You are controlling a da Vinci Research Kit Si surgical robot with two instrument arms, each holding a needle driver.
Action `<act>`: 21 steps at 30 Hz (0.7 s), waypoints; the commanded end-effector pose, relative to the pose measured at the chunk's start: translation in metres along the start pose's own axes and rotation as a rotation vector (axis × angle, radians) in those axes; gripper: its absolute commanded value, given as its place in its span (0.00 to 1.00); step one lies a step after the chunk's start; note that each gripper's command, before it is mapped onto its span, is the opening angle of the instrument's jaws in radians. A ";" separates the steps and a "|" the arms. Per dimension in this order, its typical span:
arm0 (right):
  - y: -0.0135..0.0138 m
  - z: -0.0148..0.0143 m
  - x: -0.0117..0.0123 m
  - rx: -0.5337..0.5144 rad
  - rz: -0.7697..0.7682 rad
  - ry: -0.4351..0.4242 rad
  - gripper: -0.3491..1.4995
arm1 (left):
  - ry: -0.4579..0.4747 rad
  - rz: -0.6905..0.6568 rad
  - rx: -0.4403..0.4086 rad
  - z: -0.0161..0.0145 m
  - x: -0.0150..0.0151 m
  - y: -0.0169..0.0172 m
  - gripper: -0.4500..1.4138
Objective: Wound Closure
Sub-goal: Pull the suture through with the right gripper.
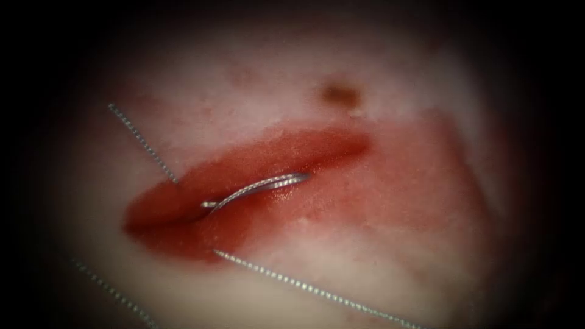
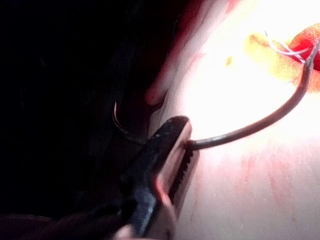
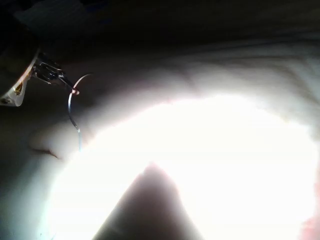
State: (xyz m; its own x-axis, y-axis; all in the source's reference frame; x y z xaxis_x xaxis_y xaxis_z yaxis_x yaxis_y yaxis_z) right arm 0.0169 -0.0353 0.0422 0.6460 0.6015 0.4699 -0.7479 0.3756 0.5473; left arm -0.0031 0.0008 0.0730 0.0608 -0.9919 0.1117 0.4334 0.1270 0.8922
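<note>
Clamping the needle [image 2: 250, 131] partway along its curve, my left gripper [image 2: 184, 142] should hold square while the curve's far end sits clear of the cut [image 1: 244, 189] of the tissue [image 1: 390, 256], thread [image 1: 317, 291] trailing.

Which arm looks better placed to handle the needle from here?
Probably the left. In its wrist view the left pincer is shut on the needle partway along its curve. In the endoscope view a loop of thread lies in the cut of the tissue.

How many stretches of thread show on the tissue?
4: one stretch of thread upper left of the cut, one lower right, one lower left, one looped in the cut; possibly joined out of sight.
</note>
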 end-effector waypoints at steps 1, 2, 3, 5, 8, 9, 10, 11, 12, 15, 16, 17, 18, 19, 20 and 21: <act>-0.0003 -0.0006 0.0004 -0.001 0.006 0.003 0.00 | -0.007 0.006 0.003 0.0000 -0.0012 -0.0003 0.00; -0.0001 -0.0006 0.0001 -0.002 0.005 0.001 0.00 | -0.007 0.006 0.003 0.0000 -0.0013 -0.0003 0.00; 0.0002 -0.0006 -0.0004 -0.003 0.019 -0.001 0.00 | -0.006 0.006 0.003 -0.0001 -0.0013 -0.0003 0.00; 0.0008 -0.0007 -0.0012 -0.006 0.026 -0.004 0.00 | -0.006 0.006 0.003 -0.0001 -0.0013 -0.0003 0.00; 0.0017 -0.0008 -0.0025 -0.011 0.041 -0.005 0.00 | -0.006 0.006 0.003 -0.0001 -0.0013 -0.0003 0.00; 0.0022 -0.0009 -0.0034 -0.017 0.054 0.002 0.00 | -0.006 0.006 0.003 -0.0001 -0.0013 -0.0003 0.00; 0.0023 -0.0010 -0.0037 -0.019 0.054 0.006 0.00 | -0.006 0.006 0.003 -0.0001 -0.0013 -0.0003 0.00; 0.0025 -0.0010 -0.0040 -0.020 0.054 0.007 0.00 | -0.006 0.006 0.003 -0.0001 -0.0013 -0.0003 0.00; 0.0027 -0.0010 -0.0043 -0.021 0.060 0.006 0.00 | -0.006 0.006 0.003 -0.0001 -0.0013 -0.0003 0.00; 0.0031 -0.0011 -0.0051 -0.023 0.074 0.002 0.00 | -0.006 0.006 0.003 -0.0001 -0.0013 -0.0003 0.00; 0.0033 -0.0012 -0.0055 -0.024 0.085 0.001 0.00 | -0.006 0.006 0.003 -0.0001 -0.0012 -0.0004 0.00; 0.0035 -0.0012 -0.0058 -0.025 0.085 -0.001 0.00 | -0.006 0.006 0.003 -0.0001 -0.0012 -0.0003 0.00; 0.0038 -0.0013 -0.0062 -0.027 0.094 0.001 0.00 | -0.006 0.006 0.003 -0.0001 -0.0012 -0.0003 0.00; 0.0041 -0.0013 -0.0065 -0.029 0.100 0.006 0.00 | -0.006 0.006 0.003 -0.0001 -0.0012 -0.0003 0.00; 0.0045 -0.0013 -0.0071 -0.031 0.101 0.006 0.00 | -0.006 0.007 0.004 -0.0001 -0.0012 -0.0003 0.00; 0.0049 -0.0014 -0.0075 -0.032 0.106 0.009 0.00 | -0.006 0.007 0.004 -0.0001 -0.0012 -0.0003 0.00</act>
State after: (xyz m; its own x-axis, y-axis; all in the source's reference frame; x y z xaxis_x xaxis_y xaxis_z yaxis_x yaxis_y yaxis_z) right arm 0.0073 -0.0375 0.0406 0.5582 0.6436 0.5237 -0.8198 0.3303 0.4678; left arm -0.0030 0.0008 0.0729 0.0612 -0.9917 0.1127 0.4311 0.1281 0.8932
